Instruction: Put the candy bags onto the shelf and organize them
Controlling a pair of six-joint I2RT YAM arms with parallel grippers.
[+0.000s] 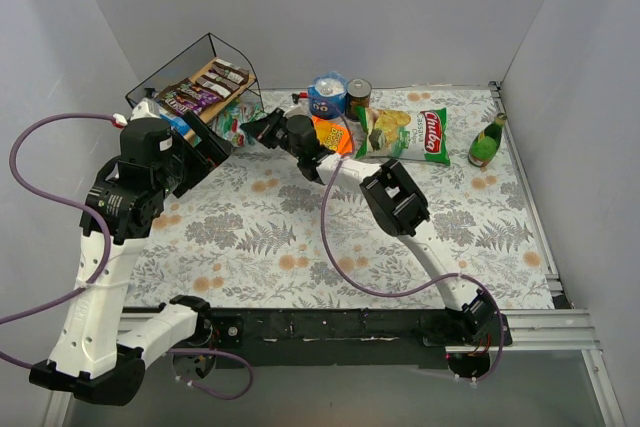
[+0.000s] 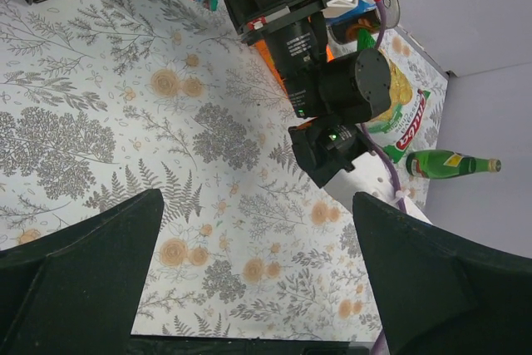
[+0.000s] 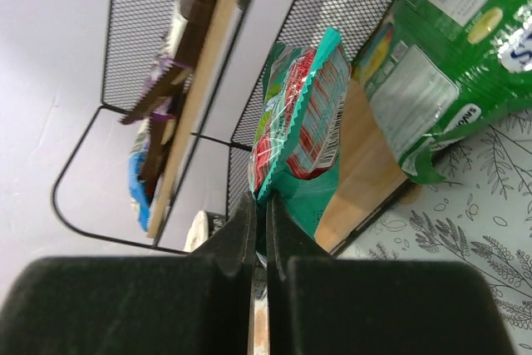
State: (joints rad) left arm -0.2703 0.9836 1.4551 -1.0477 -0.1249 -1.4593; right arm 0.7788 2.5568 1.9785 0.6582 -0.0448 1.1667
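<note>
Floral cloth (image 1: pixel 300 237) covers the table. At far left, the shelf (image 1: pixel 232 51) carries brown and purple candy bags (image 1: pixel 203 89) on its upper board. Above the cloth, the left gripper (image 2: pixel 258 234) gapes wide, empty. Beside it, the right gripper (image 3: pixel 259 234) pinches a teal bag (image 3: pixel 303 122) at the lower board's edge.

Glossy plastic candy bag (image 3: pixel 303 114), matt wooden shelf (image 3: pixel 366 176) (black wire mesh sides).
</note>
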